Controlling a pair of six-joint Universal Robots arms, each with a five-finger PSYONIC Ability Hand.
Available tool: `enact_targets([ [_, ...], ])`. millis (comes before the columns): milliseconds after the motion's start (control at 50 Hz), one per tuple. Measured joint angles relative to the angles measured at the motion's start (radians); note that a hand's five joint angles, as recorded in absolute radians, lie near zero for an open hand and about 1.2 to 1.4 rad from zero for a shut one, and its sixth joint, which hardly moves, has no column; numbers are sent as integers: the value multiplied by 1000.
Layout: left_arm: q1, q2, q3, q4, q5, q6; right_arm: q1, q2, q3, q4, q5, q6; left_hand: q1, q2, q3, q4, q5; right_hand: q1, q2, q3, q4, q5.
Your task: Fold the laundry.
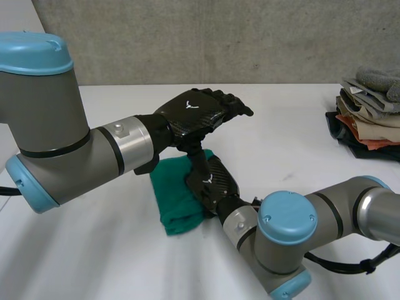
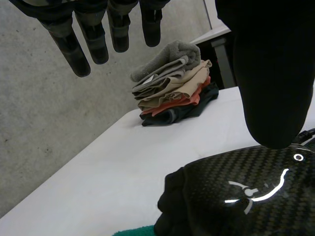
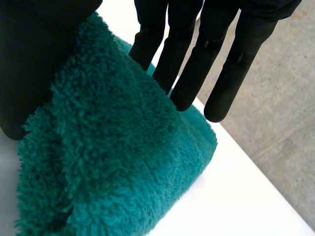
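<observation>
Your right hand lies on the folded green towel near the middle of the bench, its fingers straight and gripping nothing. Your left hand hovers just above it, fingers straight, loosely spread and empty.

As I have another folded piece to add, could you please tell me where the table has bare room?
Bare table lies between the green towel and the stack of folded clothes, and again at the towel's near left. The middle is crowded: the right hand rests on the towel, and the left hand hovers above it.
</observation>
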Motion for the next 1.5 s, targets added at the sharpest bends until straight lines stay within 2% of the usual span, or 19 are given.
enact_targets([
  [100,4,3,1,0,-3,0,-3,5,-42,3,-14,6,0,0,0,0,0,6,0,1,0,0],
  [160,11,7,2,0,-6,-1,-7,13,-86,24,-18,11,0,0,0,0,0,-31,-75,-83,-91,0],
  [180,14,9,2,0,-7,-1,-9,22,-104,44,-19,12,0,0,0,0,0,-143,-175,-180,-188,20],
  [220,16,11,2,-1,-8,-2,-10,36,-122,71,-21,13,0,0,0,0,0,-332,-372,-365,-371,273],
  [260,18,11,0,-1,-8,-2,-11,52,-137,99,-22,13,0,0,0,0,0,-389,-432,-433,-441,335],
  [400,19,11,-7,-2,-9,-2,-17,77,-157,146,-19,11,0,0,0,0,0,-518,-558,-571,-583,258],
  [420,19,11,-7,-2,-9,-2,-17,77,-157,147,-19,11,0,0,0,0,0,-517,-557,-571,-583,260],
  [460,18,10,-9,-3,-10,-2,-19,72,-154,150,-20,12,0,0,0,0,0,-332,-375,-384,-394,445],
  [480,18,10,-9,-3,-10,-2,-19,71,-153,150,-20,12,0,0,0,0,0,-312,-343,-354,-374,465],
  [520,18,10,-10,-3,-9,-1,-20,66,-153,148,-23,13,0,0,0,0,0,-130,-103,-118,-126,695],
  [580,19,11,-10,-2,-9,-1,-21,61,-160,142,-25,12,0,0,0,0,0,-105,-23,-27,-7,768],
  [740,31,30,-8,-1,-10,-2,-47,53,-230,111,-24,21,0,0,0,0,0,-105,-23,-27,-4,768],
  [860,64,79,4,3,-10,-8,-134,14,-331,0,-21,72,0,0,0,0,0,-105,-23,-27,6,771],
  [980,88,120,19,17,-10,-36,-242,-33,-422,-117,-17,128,0,0,0,0,0,-105,-23,-21,6,774],
  [1120,97,138,19,44,-8,-76,-471,-91,-528,-195,-35,227,0,0,0,0,0,-105,-23,-18,6,774],
  [1200,94,139,8,47,-8,-83,-612,-91,-563,-196,-80,293,0,0,0,0,0,-105,-23,-16,6,774],
  [1300,89,138,-5,47,-7,-83,-822,-10,-627,-188,-221,385,0,0,0,0,0,-105,-23,-17,6,774],
  [1440,83,132,-28,49,-8,-83,-1008,194,-678,-155,-433,432,0,0,0,0,0,-105,-23,-16,7,774],
  [1500,79,129,-37,51,-8,-83,-1048,242,-667,-150,-491,432,0,0,0,0,0,-105,-23,-16,8,793],
])
